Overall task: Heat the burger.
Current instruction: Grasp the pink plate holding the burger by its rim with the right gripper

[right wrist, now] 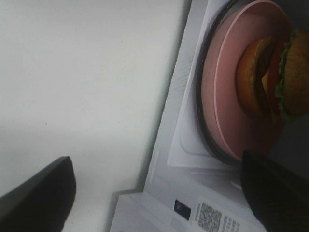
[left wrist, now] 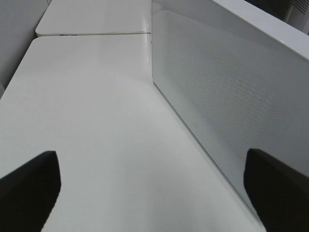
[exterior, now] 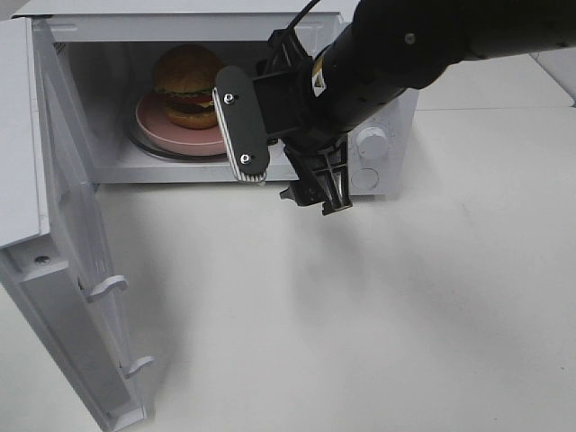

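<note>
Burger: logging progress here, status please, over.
Left hand open; right hand open, empty, at the microwave mouth. Burger on pink plate inside. Door wide open; right arm fronts the opening.

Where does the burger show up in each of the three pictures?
Exterior high: the burger sits on the pink plate inside the open microwave, upper left.
Left wrist: not in it; only the microwave's door shows.
Right wrist: the burger on the plate, inside the microwave's opening.
Shared landmark: the microwave, in all three.
</note>
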You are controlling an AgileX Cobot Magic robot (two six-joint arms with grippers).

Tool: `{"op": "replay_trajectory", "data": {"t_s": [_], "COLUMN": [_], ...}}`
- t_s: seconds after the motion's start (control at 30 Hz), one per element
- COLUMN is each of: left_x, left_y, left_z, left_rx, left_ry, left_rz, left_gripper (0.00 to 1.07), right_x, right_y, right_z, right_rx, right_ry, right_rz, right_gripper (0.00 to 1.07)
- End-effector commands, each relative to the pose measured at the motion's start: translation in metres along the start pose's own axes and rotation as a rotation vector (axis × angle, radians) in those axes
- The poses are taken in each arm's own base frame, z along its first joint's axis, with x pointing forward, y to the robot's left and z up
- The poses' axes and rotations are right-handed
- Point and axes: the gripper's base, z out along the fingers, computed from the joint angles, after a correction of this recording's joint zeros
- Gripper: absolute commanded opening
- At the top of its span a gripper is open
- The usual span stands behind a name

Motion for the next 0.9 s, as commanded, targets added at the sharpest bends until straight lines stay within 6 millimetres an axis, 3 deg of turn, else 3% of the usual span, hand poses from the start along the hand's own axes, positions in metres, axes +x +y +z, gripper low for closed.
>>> {"op": "replay_trajectory", "data": {"t_s": [0.03,0.57,0.9], "left_x": [0.002,0.002,0.002], "left_y": [0.000,0.000,0.000], "left_z": [-0.001,-0.001,-0.001], "left_rx": [-0.002,-0.002,-0.002], "left_ry": [-0.012,-0.012,-0.012], "left_rz": [-0.004,-0.004,-0.004], "left_gripper": [0.98,0.98,0.98], "right_x": [-0.003,-0.015,-0.020], "right_y": [-0.005,-0.032,-0.043], "right_z": [0.007,0.059,0.103], "right_rx": [0.010,0.027,0.007], "right_ry": [0.002,0.000,0.018], "right_rz": [-0.005,-0.009,-0.002], "right_gripper": [0.88,0.85,0.84]}}
